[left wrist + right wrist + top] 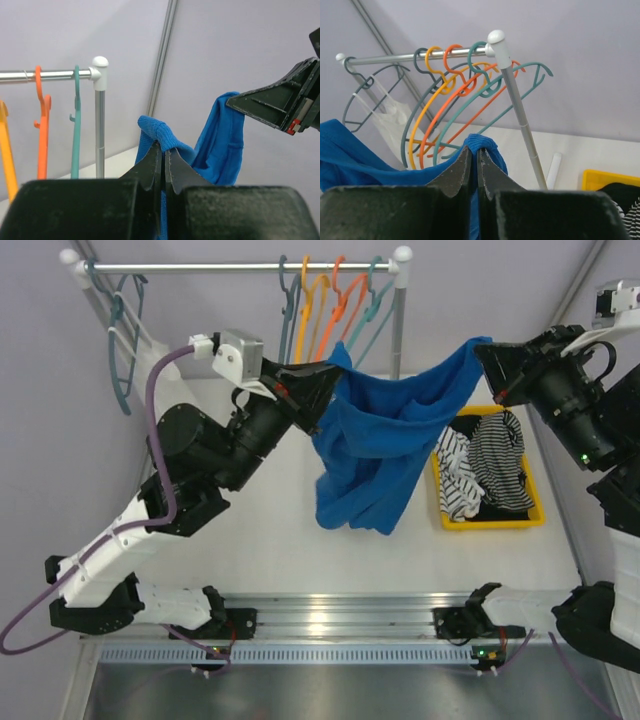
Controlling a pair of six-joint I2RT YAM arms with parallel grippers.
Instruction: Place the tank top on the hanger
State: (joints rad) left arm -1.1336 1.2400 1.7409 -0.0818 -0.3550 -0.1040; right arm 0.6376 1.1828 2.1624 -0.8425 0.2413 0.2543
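Left hand (163, 150), right hand (475, 153) pinched tight on tank top (385, 440)

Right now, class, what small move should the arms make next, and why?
Probably carry the tank top toward the teal hanger at the end of the rail. The left pincer and right pincer are both shut on it, holding it aloft, not yet on any hanger.

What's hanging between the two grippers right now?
The tank top, held up by the left gripper and right gripper, sags between them, seen in the top view.
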